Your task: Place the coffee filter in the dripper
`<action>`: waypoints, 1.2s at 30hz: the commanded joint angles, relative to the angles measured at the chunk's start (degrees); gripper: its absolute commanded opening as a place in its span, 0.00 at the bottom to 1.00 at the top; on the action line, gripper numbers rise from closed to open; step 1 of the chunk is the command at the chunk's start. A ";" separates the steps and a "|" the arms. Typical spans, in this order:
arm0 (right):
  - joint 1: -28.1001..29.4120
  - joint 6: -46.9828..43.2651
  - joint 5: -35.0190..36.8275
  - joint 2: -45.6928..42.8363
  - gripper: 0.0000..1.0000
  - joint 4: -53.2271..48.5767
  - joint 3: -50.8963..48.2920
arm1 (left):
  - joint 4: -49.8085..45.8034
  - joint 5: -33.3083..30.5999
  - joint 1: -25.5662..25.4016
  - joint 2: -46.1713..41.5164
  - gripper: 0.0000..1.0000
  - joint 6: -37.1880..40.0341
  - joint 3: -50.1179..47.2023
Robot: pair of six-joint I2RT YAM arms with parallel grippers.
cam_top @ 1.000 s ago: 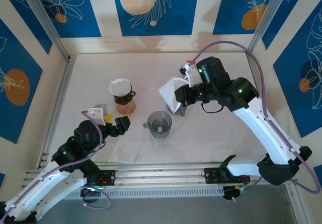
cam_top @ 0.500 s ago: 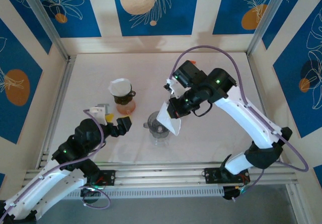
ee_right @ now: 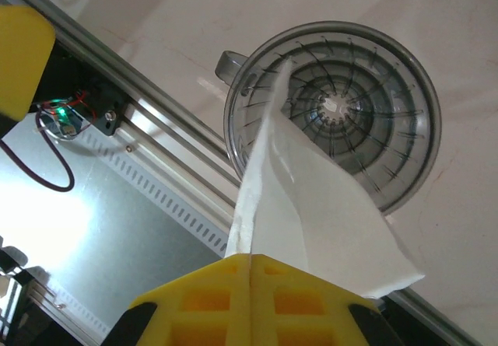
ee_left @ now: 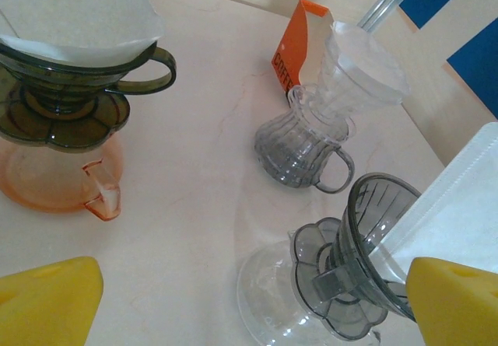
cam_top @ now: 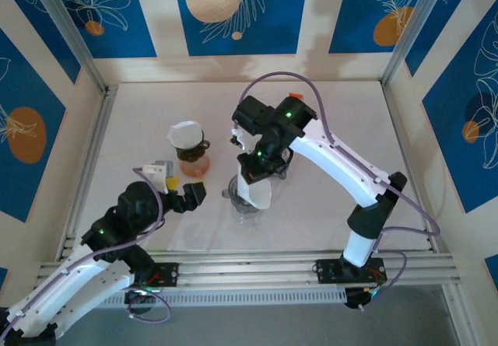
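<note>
Jaws of the right gripper [ee_right: 250,262] pinch shut on the coffee filter [ee_right: 311,206], partly open, its tip dipping over the right rim of the dripper [ee_right: 389,152]. Released like this, it could slump outside or tip the light dripper. At 9 o'clock on the worktop [cam_top: 140,113], the left gripper [ee_left: 250,303] stands wide, empty.

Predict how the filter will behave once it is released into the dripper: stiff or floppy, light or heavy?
Probably floppy: the filter creases and fans out from the pinch of the right gripper. Likely very light, since one edge pinch carries it. It may lean rather than seat in the dripper, being only partly open.
</note>
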 commanded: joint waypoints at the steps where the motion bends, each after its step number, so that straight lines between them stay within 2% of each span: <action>1: 0.82 -1.62 -0.25 1.78 0.01 -0.14 2.03 | 0.41 2.17 0.39 0.59 1.00 1.34 1.81; 8: 1.03 -1.49 -1.30 3.28 0.02 5.34 -2.36 | 0.91 3.59 0.40 1.51 1.00 1.24 2.01; 15: 1.14 -1.39 -0.39 2.22 0.10 8.95 -7.27 | 1.25 4.30 0.42 1.83 1.00 0.66 2.11; 17: 1.32 -1.39 -0.05 1.11 0.17 10.01 -7.82 | 1.44 4.59 0.43 1.91 1.00 0.41 2.16; 21: 1.66 -1.19 1.75 -1.97 0.38 11.22 -8.57 | 2.14 5.16 0.39 2.23 1.00 -0.19 2.17; 24: 1.61 -0.92 3.47 -4.79 0.45 11.90 -9.54 | 2.78 5.89 0.48 2.74 1.00 -0.37 2.41; 32: -0.38 -2.13 11.78 -11.30 0.51 14.60 -16.36 | 4.83 6.68 0.52 5.04 1.00 -0.53 3.49; 36: -2.18 -3.31 10.82 -11.41 0.51 16.78 -19.22 | 5.62 8.71 0.60 7.68 0.98 -0.05 4.67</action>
